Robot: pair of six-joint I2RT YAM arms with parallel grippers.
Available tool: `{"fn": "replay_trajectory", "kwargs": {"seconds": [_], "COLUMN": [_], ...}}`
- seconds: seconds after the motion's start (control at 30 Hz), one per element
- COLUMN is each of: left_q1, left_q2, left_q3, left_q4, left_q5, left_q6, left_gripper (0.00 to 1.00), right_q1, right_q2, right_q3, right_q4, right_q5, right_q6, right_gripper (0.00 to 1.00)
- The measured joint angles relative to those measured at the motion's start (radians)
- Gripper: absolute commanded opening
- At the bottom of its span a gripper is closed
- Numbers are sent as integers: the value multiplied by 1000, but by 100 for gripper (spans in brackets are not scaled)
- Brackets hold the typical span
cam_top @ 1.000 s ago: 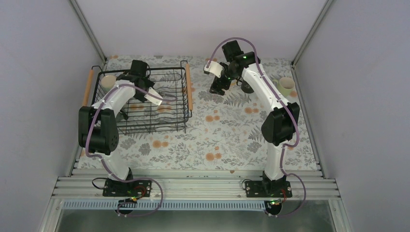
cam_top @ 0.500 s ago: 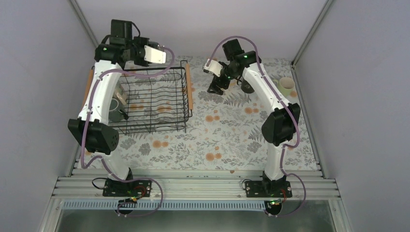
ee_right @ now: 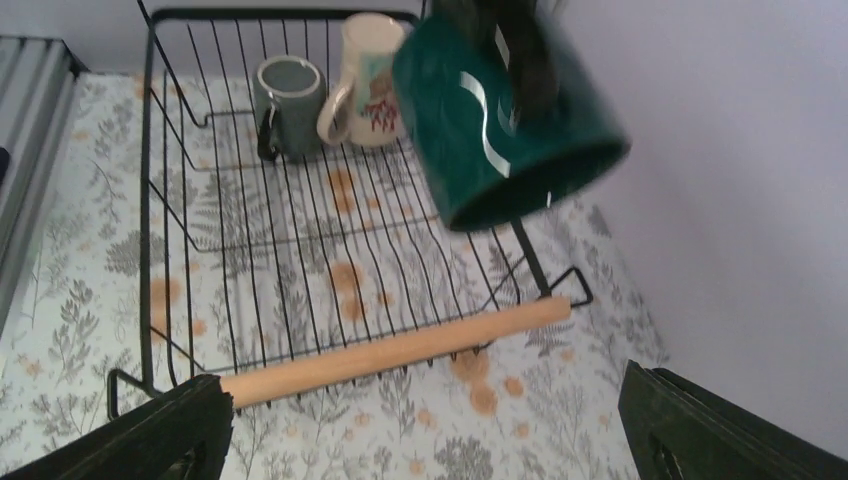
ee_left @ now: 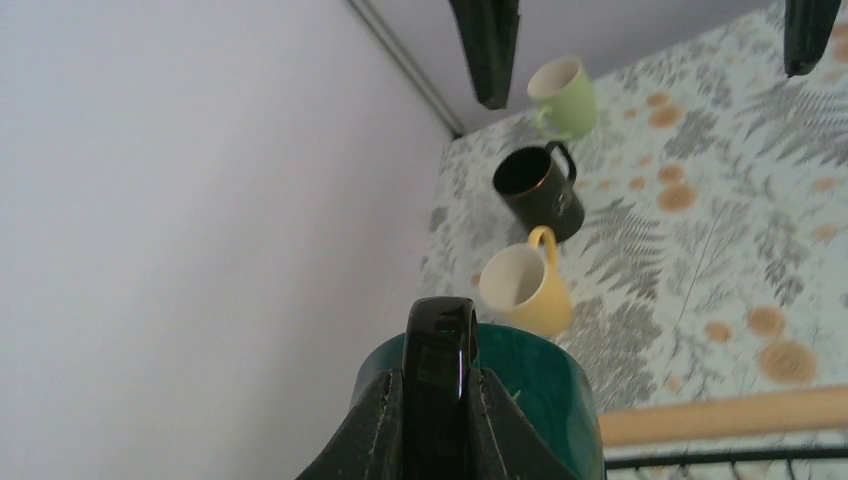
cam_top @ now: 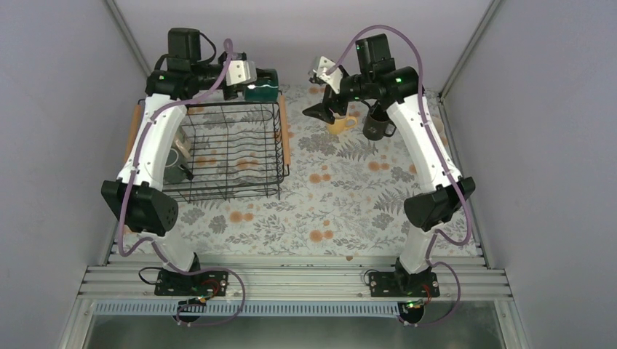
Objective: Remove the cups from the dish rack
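Note:
My left gripper [cam_top: 253, 84] is shut on the handle of the dark teal mug [cam_top: 265, 87] and holds it in the air over the far right corner of the black wire dish rack [cam_top: 218, 156]. In the left wrist view my fingers [ee_left: 385, 430] pinch the handle of the teal mug [ee_left: 545, 395]. My right gripper [cam_top: 327, 109] is open and empty, raised just left of the yellow mug [cam_top: 342, 125] and the black mug [cam_top: 376, 123], which stand on the mat. A grey-green mug [ee_right: 288, 100] and a cream patterned mug [ee_right: 368, 80] stand in the rack's near left corner.
A pale green mug [ee_left: 563, 92] stands beyond the black mug near the right wall. The rack's wooden handle [ee_right: 395, 350] lies below my right gripper [ee_right: 430, 440]. Grey walls close in on the left, back and right. A floral mat [cam_top: 327, 211] covers the table.
My left arm has lifted out of the rack and carried the teal mug toward its far right corner. My right arm has risen higher, uncovering the yellow and black mugs.

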Motion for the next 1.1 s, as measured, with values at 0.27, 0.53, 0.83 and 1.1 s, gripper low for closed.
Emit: {"fn": "replay_trajectory", "kwargs": {"seconds": [0.27, 0.53, 0.83, 1.1], "left_q1": [-42, -84, -95, -125], "left_q2": [-44, -48, -48, -47], "left_q3": [-235, -248, -287, -305], "left_q4": [349, 593, 688, 821], "left_q5": [92, 133, 139, 174], "left_q6": [-246, -406, -496, -603], "left_gripper": [2, 2, 2, 2], "right_q1": [0, 0, -16, -33], "right_q2": [-1, 0, -14, -12], "right_q3": [18, -5, -92, -93], "right_q4": [35, 74, 136, 147], "right_q5": [-132, -183, -216, -260], "right_q6": [31, 42, 40, 41], "right_gripper": [100, 99, 98, 95]}}
